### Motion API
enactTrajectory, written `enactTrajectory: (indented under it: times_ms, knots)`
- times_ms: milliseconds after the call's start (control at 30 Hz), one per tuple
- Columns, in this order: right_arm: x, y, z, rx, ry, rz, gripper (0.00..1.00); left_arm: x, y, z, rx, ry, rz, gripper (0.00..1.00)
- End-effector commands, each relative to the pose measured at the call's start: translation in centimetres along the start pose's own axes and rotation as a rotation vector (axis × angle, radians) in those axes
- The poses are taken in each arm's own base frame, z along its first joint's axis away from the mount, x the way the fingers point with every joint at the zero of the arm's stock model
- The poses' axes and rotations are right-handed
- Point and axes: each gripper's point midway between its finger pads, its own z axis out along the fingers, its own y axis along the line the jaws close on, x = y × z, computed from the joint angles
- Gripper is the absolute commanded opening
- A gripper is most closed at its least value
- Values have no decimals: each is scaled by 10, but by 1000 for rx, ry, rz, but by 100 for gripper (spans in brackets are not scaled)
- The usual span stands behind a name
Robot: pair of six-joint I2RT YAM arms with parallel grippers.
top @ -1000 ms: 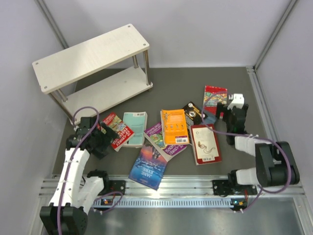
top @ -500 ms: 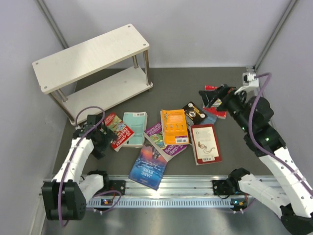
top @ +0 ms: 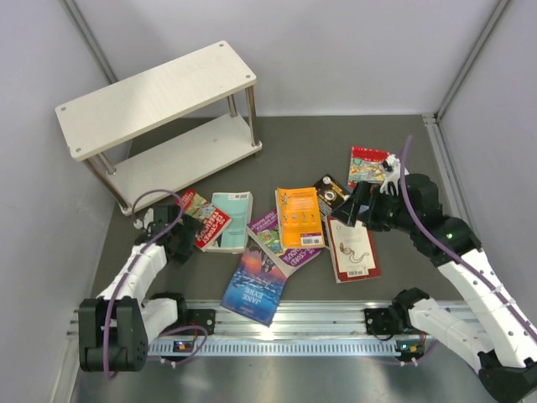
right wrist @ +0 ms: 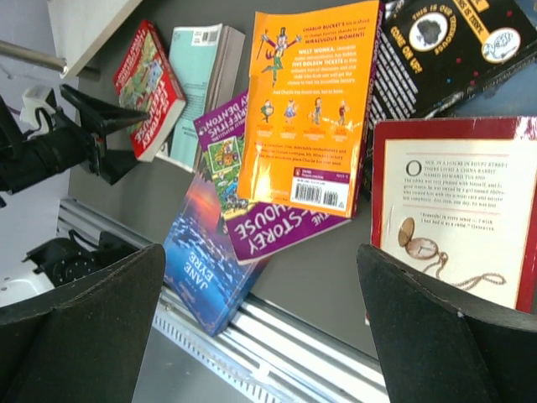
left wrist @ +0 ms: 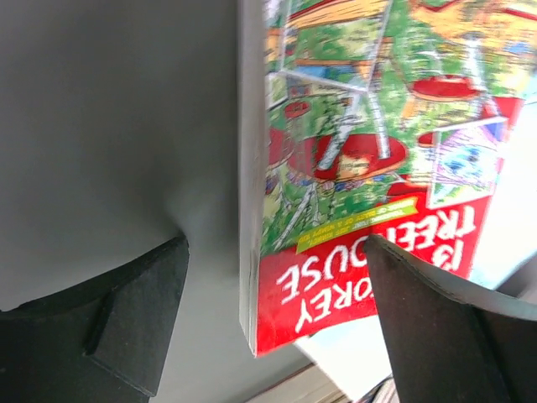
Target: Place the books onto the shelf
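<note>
Red book (left wrist: 361,168) is lying on table (top: 294,143) near shelf (top: 155,96) | left tool (left wrist: 275,252) is gaping wide, straddling its page edge, gripping nothing | right tool (right wrist: 260,252) is gaping wide, hovering over other books (right wrist: 302,109), holding nothing
</note>
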Motion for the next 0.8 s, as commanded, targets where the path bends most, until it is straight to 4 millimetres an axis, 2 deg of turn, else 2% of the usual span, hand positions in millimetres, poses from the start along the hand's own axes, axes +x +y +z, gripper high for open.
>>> enactTrajectory:
  times_ms: [0,100,233,267,333,367,400,533,600,733,767]
  knots:
    - [11,-5,-9,8,26,8,96,7,13,20,13,-22,-33,91]
    - [14,-7,-10,24,43,11,96,10,18,28,21,-25,-42,82]
    - [16,-12,-14,53,51,10,96,17,25,37,21,-15,-48,56]
    - [18,-14,-14,60,55,12,95,16,24,38,27,-20,-47,40]
    - [21,-17,-16,73,57,16,96,15,23,39,36,-26,-44,30]
    - [23,-19,-17,73,55,18,96,16,19,39,46,-17,-40,11]
    - [25,-19,-18,75,57,26,95,15,16,38,53,-11,-33,0]
    - [28,-22,-19,81,49,43,95,16,13,31,43,11,-5,0]
    - [28,-23,-18,84,49,48,96,18,1,19,77,51,20,0]
    - [26,-22,-16,80,48,48,95,20,-15,-18,149,87,57,0]
    - [26,-21,-14,77,48,49,95,16,-25,-30,186,78,65,0]
